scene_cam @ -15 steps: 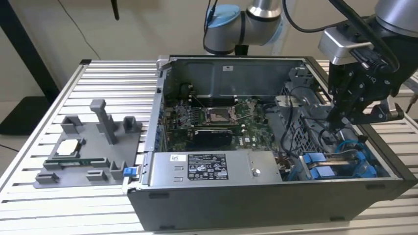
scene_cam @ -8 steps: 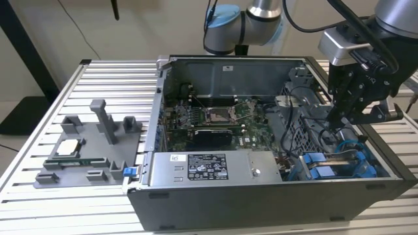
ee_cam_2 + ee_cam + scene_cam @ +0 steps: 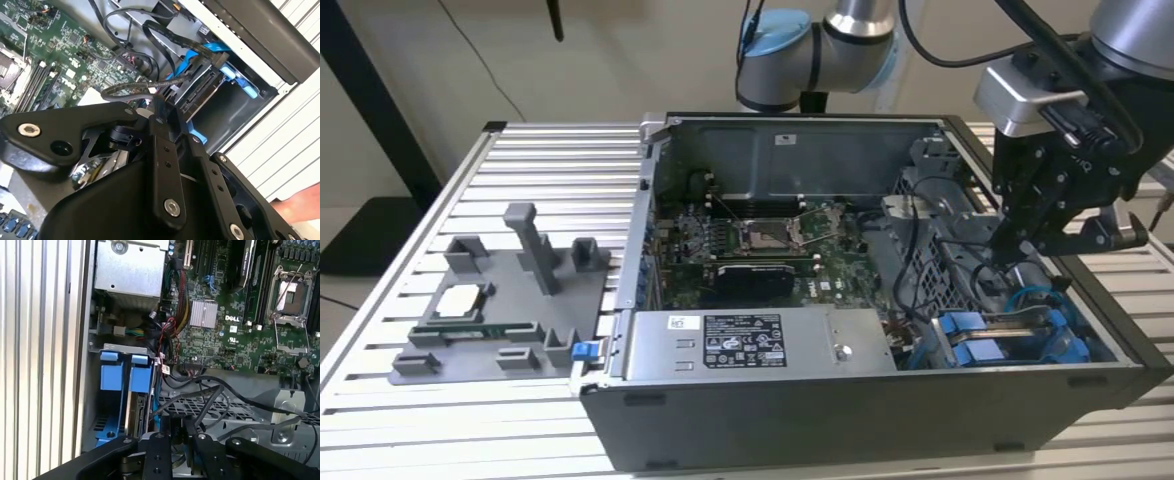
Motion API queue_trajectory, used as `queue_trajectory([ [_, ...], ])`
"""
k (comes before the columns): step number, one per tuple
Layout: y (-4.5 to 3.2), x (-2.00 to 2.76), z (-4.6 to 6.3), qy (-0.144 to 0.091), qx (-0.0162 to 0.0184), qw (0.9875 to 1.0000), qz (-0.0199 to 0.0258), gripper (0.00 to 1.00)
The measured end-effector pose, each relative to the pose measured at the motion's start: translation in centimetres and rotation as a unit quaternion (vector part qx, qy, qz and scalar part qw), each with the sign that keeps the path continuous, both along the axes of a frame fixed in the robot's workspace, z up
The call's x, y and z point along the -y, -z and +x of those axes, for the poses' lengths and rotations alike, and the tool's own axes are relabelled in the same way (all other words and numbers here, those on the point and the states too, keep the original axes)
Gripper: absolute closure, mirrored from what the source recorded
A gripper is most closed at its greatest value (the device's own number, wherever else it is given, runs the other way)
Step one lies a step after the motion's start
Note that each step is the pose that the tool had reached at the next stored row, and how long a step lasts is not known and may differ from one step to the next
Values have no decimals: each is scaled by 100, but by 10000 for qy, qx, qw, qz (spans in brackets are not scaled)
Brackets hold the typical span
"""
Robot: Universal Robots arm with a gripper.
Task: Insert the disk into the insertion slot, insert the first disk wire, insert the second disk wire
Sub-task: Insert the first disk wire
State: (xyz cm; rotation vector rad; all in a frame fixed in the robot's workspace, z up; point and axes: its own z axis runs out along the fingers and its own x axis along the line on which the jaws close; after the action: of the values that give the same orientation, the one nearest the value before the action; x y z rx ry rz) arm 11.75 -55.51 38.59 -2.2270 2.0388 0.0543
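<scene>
black gripper (image 3: 159,111) hangs just over the insertion slot (image 3: 230,407), touching or nearly touching a loose cable (image 3: 125,90); i cannot tell its grip. the disk (image 3: 136,412) looks seated in the slot; wiring seems unfinished.
</scene>
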Motion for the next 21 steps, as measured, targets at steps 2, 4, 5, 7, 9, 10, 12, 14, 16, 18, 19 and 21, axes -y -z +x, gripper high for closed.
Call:
queue_trajectory([
  [2,7,3,0,-3,0,10000,4,0],
  [4,19,4,1,-5,0,10000,5,0],
  [5,25,5,1,-5,2,10000,8,0],
  [7,35,5,0,-5,2,10000,11,100],
  [9,40,7,-1,-5,3,10000,10,100],
  [10,44,9,-1,-5,3,10000,11,100],
  [12,47,26,-1,-5,2,10000,11,100],
  [14,48,60,-2,-4,2,10000,11,100],
  [16,52,101,-1,0,1,10000,11,100],
  [18,64,147,1,4,1,10000,11,100],
  [19,74,172,5,5,1,10000,11,100],
  [21,94,204,15,9,1,10000,11,100],
])
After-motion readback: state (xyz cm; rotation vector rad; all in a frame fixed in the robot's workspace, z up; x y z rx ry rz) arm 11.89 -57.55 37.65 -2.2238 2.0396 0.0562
